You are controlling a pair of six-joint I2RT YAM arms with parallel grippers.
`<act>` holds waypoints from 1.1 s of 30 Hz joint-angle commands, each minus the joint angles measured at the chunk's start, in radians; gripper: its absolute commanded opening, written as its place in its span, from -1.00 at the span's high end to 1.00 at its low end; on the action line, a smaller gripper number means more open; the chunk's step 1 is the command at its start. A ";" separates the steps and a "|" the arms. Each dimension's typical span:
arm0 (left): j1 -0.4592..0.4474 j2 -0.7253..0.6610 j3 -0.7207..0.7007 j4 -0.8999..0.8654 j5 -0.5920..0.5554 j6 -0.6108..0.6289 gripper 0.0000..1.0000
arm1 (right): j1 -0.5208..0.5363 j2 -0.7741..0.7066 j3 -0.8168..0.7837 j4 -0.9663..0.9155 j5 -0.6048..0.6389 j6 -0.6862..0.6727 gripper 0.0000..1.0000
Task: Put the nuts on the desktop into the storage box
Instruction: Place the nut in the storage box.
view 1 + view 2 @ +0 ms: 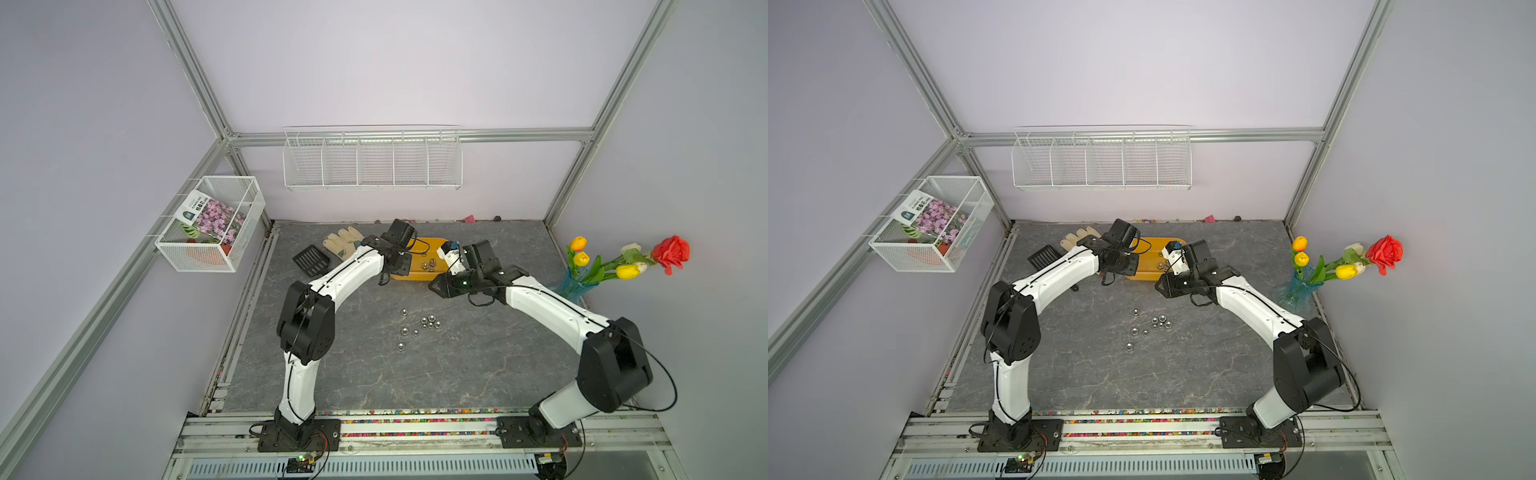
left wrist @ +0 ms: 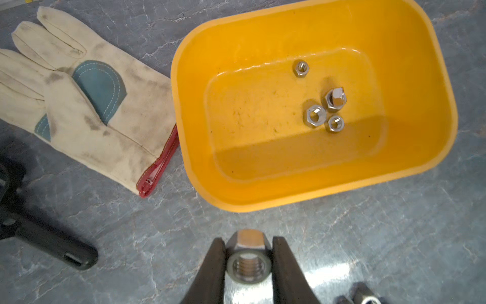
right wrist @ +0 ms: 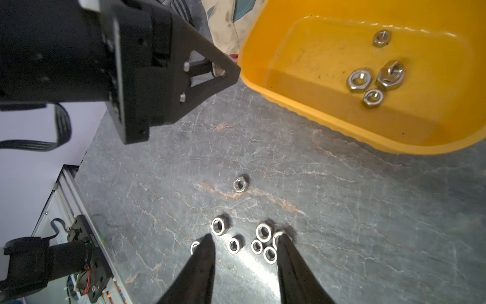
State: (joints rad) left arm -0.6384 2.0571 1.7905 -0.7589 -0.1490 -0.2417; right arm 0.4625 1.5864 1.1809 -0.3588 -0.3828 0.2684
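Pale lilac walls and an aluminium frame (image 1: 195, 83) box in the dark grey, marble-veined bench (image 1: 478, 374). Your left arm (image 1: 345, 270) and right arm (image 1: 548, 307) rise from the front rail (image 1: 415, 428) and bend toward each other over the far middle of the bench.

On the back wall hangs a white wire compartment rack (image 1: 372, 164). On the side wall a white mesh basket (image 1: 208, 249) holds a flower-print packet (image 1: 216, 220). A blue vase of tulips and a red rose (image 1: 575, 284) stands at the bench edge beside your right arm.

The storage box (image 2: 328, 200), a shallow yellow tub with rounded corners, sits at the far middle of the bench. A soiled cream work glove (image 2: 86, 105) lies flat on its left-arm side, with its red cuff just against the tub wall. A black slotted spatula (image 1: 311, 259) lies beside the glove.

Your left gripper (image 2: 249, 240) is pinched on the held nut (image 2: 248, 265), whose threaded bore faces the wrist camera. It is over bare bench, just short of the box's near rim. Your right gripper (image 3: 246, 237) hangs near the box's corner on its own side, aimed at the loose nuts (image 3: 264, 231). Its jaws are part-way apart with nothing between them.

Those nuts are small shiny silver hexagons with threaded bores. They lie near the bench's middle, apart from the box, and most are bunched together. Four boxed nuts (image 2: 315, 115) lie on the tub floor, three of them touching or nearly so. Tiny coloured beads (image 1: 415, 412) line the front rail.
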 commanded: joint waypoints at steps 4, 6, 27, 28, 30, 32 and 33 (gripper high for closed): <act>0.033 0.111 0.086 0.032 0.012 0.035 0.74 | -0.016 0.091 0.062 0.035 0.041 -0.007 0.17; 0.040 0.134 0.097 0.053 0.018 0.037 0.74 | -0.018 0.116 0.077 0.040 0.039 -0.006 0.17; 0.049 0.407 0.342 0.042 0.060 0.088 0.73 | -0.017 0.212 0.088 0.090 0.025 0.020 0.17; 0.051 0.417 0.353 0.035 0.059 0.089 0.73 | -0.017 0.211 0.087 0.090 0.025 0.018 0.17; 0.051 0.428 0.367 0.028 0.059 0.090 0.73 | -0.017 0.212 0.089 0.087 0.028 0.018 0.17; 0.051 0.431 0.370 0.029 0.057 0.093 0.73 | -0.018 0.213 0.089 0.086 0.030 0.018 0.17; 0.051 0.433 0.370 0.029 0.057 0.093 0.72 | -0.017 0.214 0.091 0.086 0.027 0.017 0.17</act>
State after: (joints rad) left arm -0.5938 2.4744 2.1292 -0.6994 -0.0963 -0.1692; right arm 0.4492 1.7851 1.2579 -0.2806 -0.3561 0.2768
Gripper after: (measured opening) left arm 0.281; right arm 0.414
